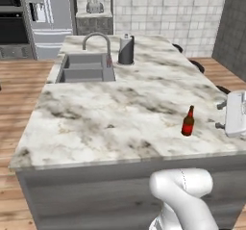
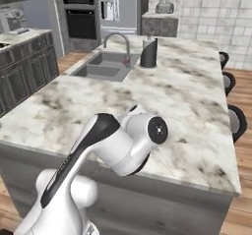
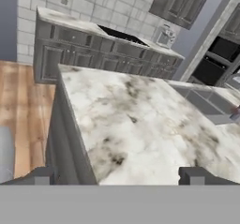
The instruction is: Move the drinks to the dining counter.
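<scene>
Red-brown beer bottle (image 1: pixel 188 121) stands upright on the marble dining counter (image 1: pixel 110 113), near its front edge, well apart from the sink (image 1: pixel 85 68). Gripper (image 3: pixel 119 176) jaws open, holding nothing.

This is a home kitchen, rendered rather than filmed. A large island (image 1: pixel 120 113) with a white-grey veined marble top stands in the middle, with an inset grey sink (image 1: pixel 86 68) and a curved faucet (image 1: pixel 96 39) at its far end. Dark round stools (image 2: pixel 237 122) line one side of it. Behind it, a stainless refrigerator (image 1: pixel 45 17) stands beside a black built-in wall oven (image 2: pixel 81 17), and a toaster (image 2: pixel 164 7) sits on a back counter. Dark grey base cabinets (image 2: pixel 24 72) run along one wall, pale square tiles (image 1: pixel 168 7) cover another, and the floor (image 1: pixel 19 89) is wood plank.
</scene>
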You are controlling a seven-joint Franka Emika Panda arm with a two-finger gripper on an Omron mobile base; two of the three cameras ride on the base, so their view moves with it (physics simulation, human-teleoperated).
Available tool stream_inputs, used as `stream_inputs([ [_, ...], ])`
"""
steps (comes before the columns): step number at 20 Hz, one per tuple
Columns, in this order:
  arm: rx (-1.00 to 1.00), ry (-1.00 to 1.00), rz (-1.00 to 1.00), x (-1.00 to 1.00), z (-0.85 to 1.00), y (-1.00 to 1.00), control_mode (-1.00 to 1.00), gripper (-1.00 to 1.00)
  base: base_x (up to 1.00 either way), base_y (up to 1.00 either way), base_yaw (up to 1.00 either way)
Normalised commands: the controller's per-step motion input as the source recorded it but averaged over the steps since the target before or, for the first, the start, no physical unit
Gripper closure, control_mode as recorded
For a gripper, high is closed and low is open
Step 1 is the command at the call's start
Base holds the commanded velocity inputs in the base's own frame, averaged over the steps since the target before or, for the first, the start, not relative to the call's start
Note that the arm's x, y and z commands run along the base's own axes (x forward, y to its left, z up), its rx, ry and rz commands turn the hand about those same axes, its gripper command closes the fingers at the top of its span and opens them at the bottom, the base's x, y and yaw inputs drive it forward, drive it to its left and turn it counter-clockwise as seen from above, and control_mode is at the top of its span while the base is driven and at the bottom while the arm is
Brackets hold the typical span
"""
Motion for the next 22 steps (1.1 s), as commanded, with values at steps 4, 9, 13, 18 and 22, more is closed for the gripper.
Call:
stream_inputs([
  [4,0.00,0.00,0.00,0.00,0.00,0.00,1.00,-1.00,-0.86,0.07,0.13],
  [9,0.00,0.00,0.00,0.00,0.00,0.00,1.00,-1.00,-0.28,0.56,0.26],
  [13,0.00,0.00,0.00,0.00,0.00,0.00,1.00,-1.00,0.24,0.74,0.56],
  [18,0.00,0.00,0.00,0.00,0.00,0.00,1.00,-1.00,0.18,0.64,0.74],
  [22,0.00,0.00,0.00,0.00,0.00,0.00,1.00,-1.00,0.11,0.52,0.78],
])
